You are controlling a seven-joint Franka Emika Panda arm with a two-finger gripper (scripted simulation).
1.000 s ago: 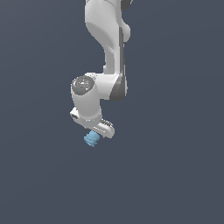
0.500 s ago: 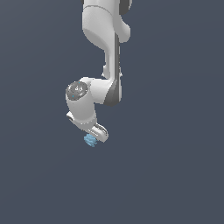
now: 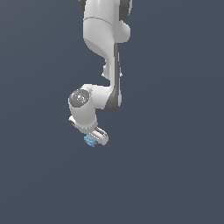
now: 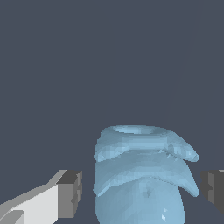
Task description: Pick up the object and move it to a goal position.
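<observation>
One white arm (image 3: 103, 57) hung there, its single gripper (image 3: 93, 140) open around one small light-blue lump (image 4: 142, 175), not yet holding it.

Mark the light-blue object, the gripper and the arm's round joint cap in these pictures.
light-blue object (image 4: 140, 175): wrist view, middle of its ridged front face.
gripper (image 3: 94, 139): exterior view, midway between the fingertips, around the object.
round joint cap (image 3: 79, 97): exterior view, centre of the grey disc.
</observation>
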